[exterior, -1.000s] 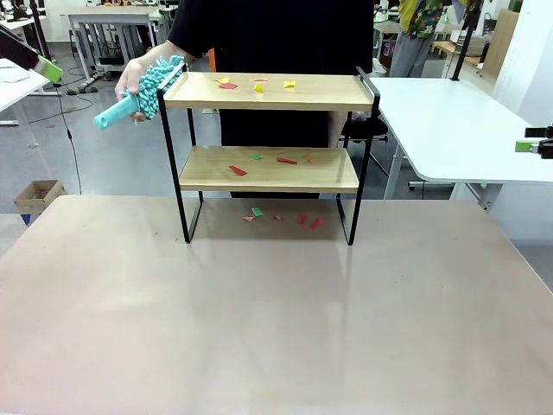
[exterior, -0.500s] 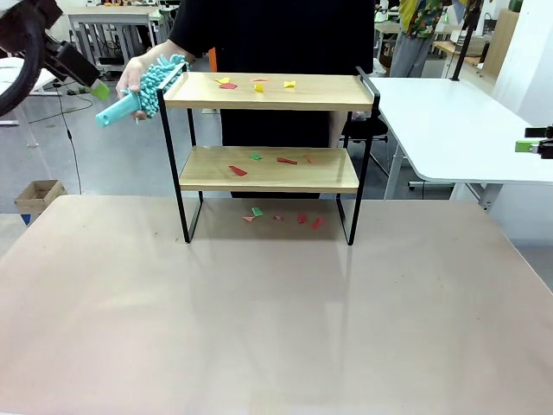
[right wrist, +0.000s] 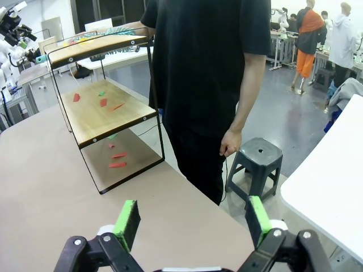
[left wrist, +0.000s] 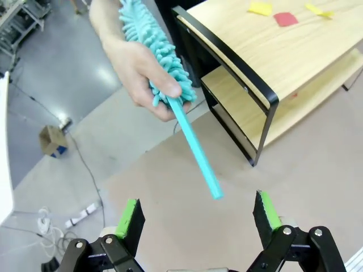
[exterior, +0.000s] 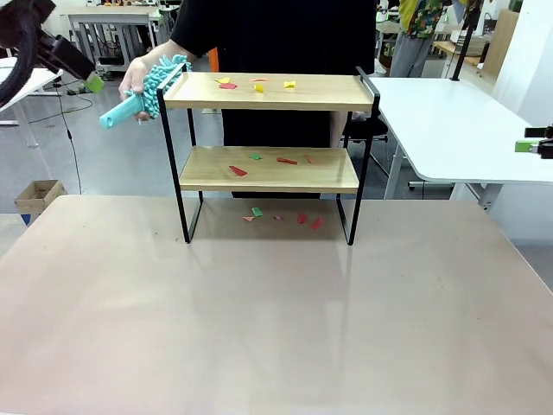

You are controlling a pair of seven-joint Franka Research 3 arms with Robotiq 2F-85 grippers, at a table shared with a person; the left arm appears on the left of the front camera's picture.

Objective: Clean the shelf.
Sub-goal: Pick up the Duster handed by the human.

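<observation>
Two light wooden boards in a thin black metal frame: the shelf (exterior: 268, 169) stands at the far middle of the matte tabletop (exterior: 259, 328), flat coloured paper scraps (exterior: 238, 171) on both boards and beneath. A person's hand (exterior: 134, 79) holds a fluffy teal duster (exterior: 157, 79) beside its top left rail. Left wrist: left gripper (left wrist: 197, 203) fingers spread wide, empty; the duster's smooth straight handle (left wrist: 195, 153) points toward the gap. Right wrist: right gripper (right wrist: 191, 207) fingers spread wide, empty, shelf ahead.

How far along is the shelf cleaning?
Nothing looks done: coloured scraps lie on both boards of the shelf and on the table beneath. In hand: the person's hand holds out a teal duster, handle toward the open left end effector. Left: taking it and sweeping everything.
</observation>
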